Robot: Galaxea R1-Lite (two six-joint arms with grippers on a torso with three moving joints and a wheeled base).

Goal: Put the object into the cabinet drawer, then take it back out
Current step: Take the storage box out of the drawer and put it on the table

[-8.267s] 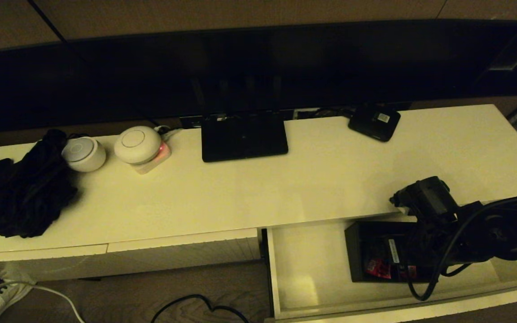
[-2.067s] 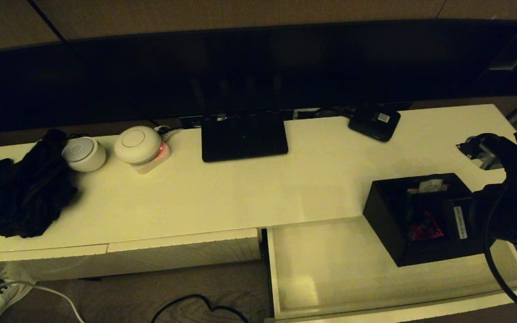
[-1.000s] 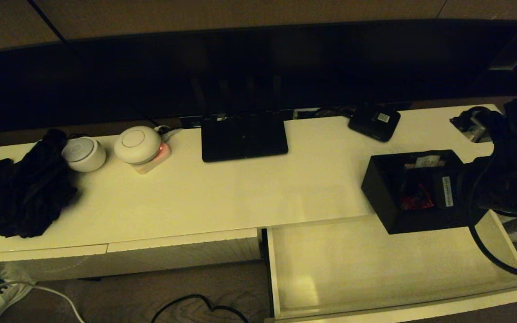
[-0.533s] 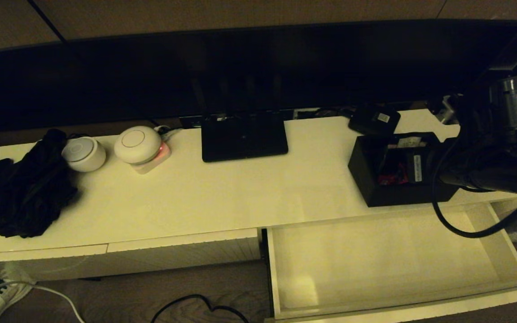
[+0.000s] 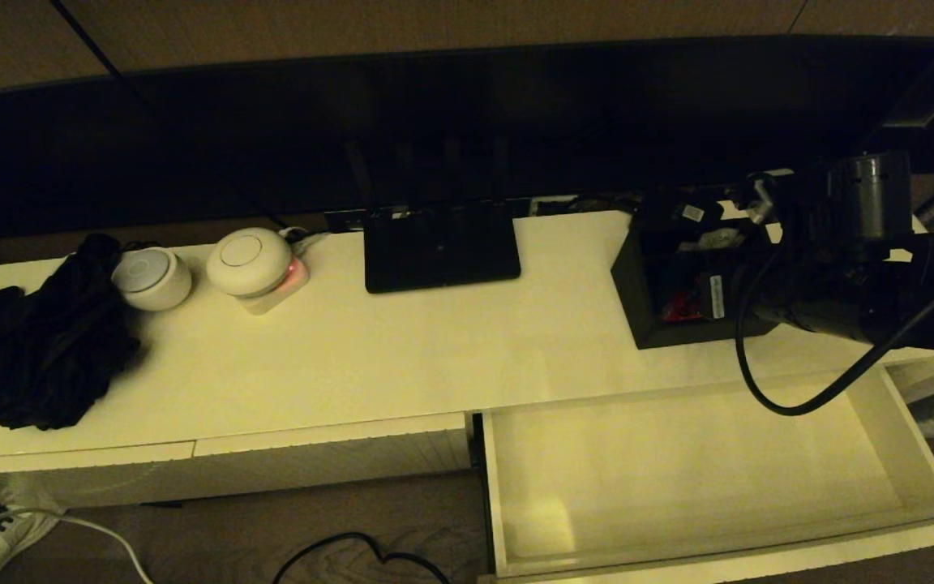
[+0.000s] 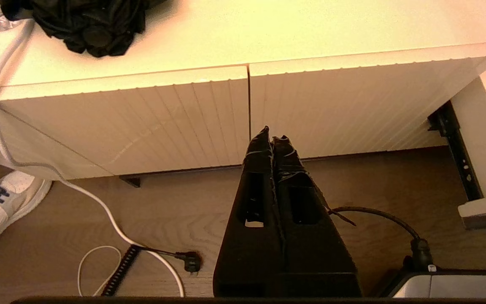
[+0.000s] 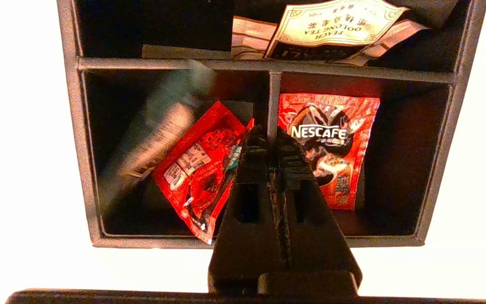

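Black right arm (image 5: 856,300) (looped cable), slotted black fingers (image 7: 251,169)

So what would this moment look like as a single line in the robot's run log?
right end effector: shut on organiser box divider | box: over cabinet top, near back | drawer: open, nothing inside | left end effector: shut, parked

surface: cabinet top (image 5: 434,349) | on it: router (image 5: 441,247); black cloth (image 5: 49,349); two white domes (image 5: 199,269)

right pincer (image 7: 269,139) clamped shut, arm reaching forward; left pincer (image 6: 271,137) closed, pointing more forward than down.
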